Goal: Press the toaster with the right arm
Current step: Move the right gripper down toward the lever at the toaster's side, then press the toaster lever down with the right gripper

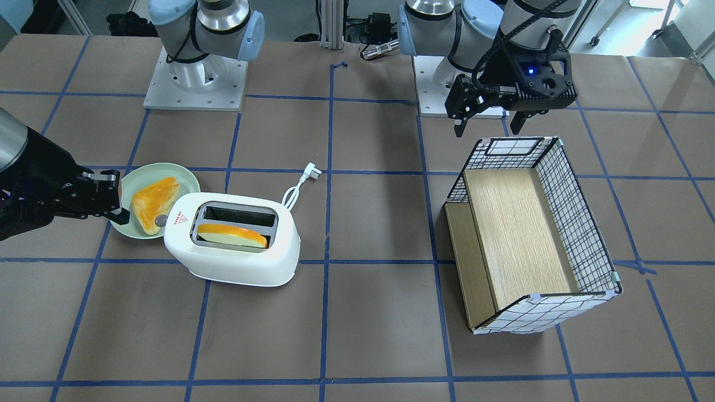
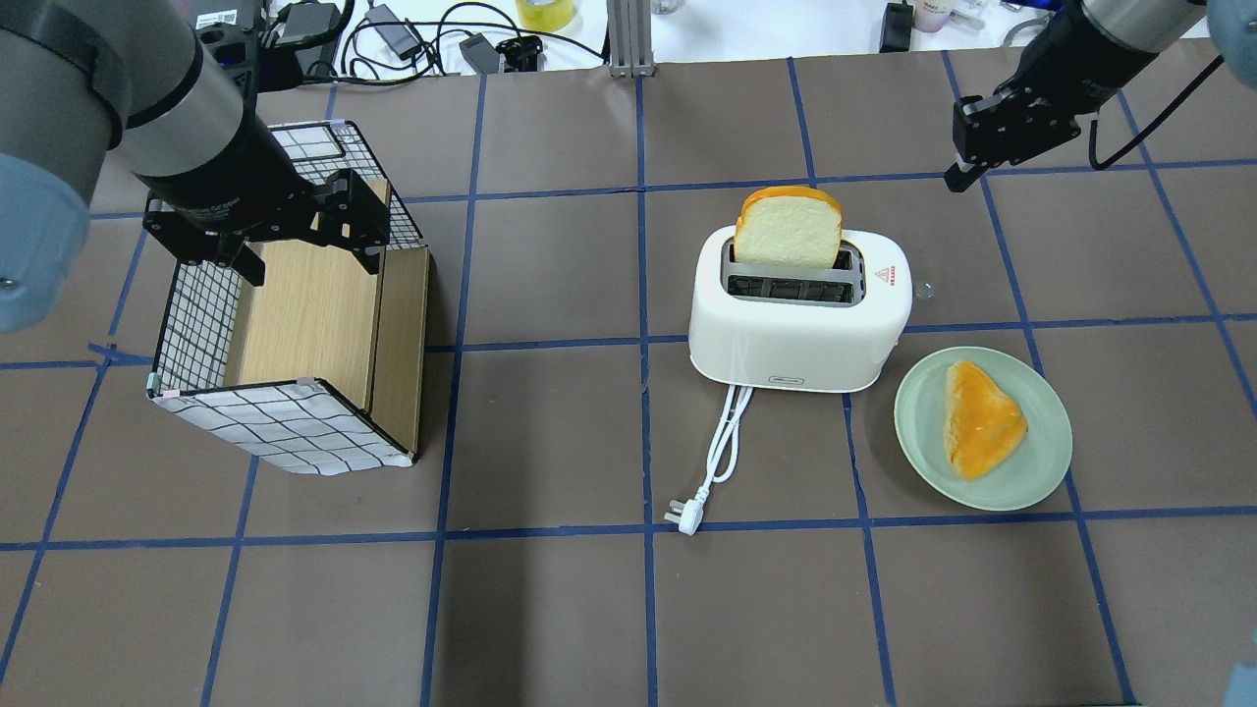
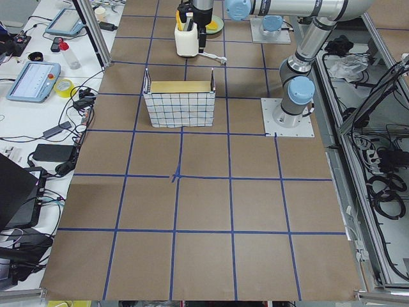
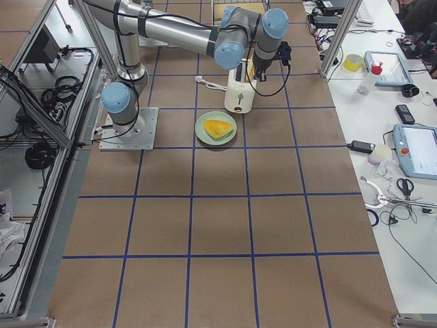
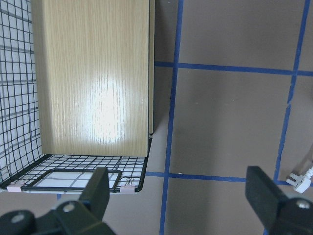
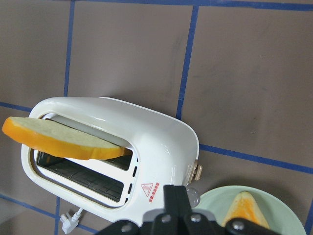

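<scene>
The white toaster (image 1: 232, 262) (image 2: 786, 344) (image 6: 161, 137) stands at mid-table with a bread slice (image 2: 789, 228) (image 6: 63, 139) sticking up from one slot. Its small lever knob (image 6: 198, 171) is on the end facing the green plate (image 2: 923, 393). My right gripper (image 1: 120, 214) (image 2: 955, 179) (image 6: 175, 196) is shut and empty. It hovers beside the toaster's lever end, near the plate's edge, without touching the toaster. My left gripper (image 1: 489, 120) (image 2: 295, 236) is open and empty over the wire basket's rim.
The green plate (image 1: 190, 176) holds a toasted slice (image 1: 153, 204) (image 2: 977, 417) next to the toaster. The toaster's white cord and plug (image 2: 687, 516) lie on the table. The wire basket with a wooden floor (image 1: 575, 218) (image 2: 196, 314) (image 5: 19, 98) stands on my left side.
</scene>
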{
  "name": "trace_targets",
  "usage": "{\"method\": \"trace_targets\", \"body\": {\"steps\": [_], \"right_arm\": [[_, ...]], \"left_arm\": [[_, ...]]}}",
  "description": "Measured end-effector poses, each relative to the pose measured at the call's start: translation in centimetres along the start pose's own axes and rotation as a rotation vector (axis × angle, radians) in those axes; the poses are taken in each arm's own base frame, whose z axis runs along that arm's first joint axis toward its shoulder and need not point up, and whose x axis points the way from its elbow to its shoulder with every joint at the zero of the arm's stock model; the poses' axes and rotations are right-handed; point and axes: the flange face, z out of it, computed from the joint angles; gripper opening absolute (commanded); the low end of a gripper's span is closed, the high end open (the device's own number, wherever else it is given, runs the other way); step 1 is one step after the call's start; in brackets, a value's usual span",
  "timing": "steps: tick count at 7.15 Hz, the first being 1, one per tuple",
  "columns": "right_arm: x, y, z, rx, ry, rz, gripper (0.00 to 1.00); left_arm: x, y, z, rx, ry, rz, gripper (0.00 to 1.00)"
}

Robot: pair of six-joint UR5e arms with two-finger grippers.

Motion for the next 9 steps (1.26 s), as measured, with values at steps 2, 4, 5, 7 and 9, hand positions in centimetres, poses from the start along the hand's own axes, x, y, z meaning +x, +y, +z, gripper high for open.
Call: {"method": "trace_targets", "body": {"steps": [2,4,5,7,9], "right_arm": [[1.8,0.1,0.5,-0.010,-0.052,-0.001,0.04],[2.6,-0.3,1.7,-0.018,-0.092,-0.012,0.01],[3.1,-0.2,2.5,-0.029,-0.111,-0.008,0.01],[4.6,0.8,4.1,-0.057,-0.136,0.025,0.01],[5.4,1.7,5.7,-0.084,-0.156,0.050,0.01]], "left_arm": [[0.0,0.0,0.0,0.000,0.000,0.000,1.00],[0.0,0.0,0.0,0.000,0.000,0.000,1.00],[0.0,0.0,0.0,0.000,0.000,0.000,1.00],[0.0,0.0,0.0,0.000,0.000,0.000,1.00],[0.0,0.0,0.0,0.000,0.000,0.000,1.00]]}}
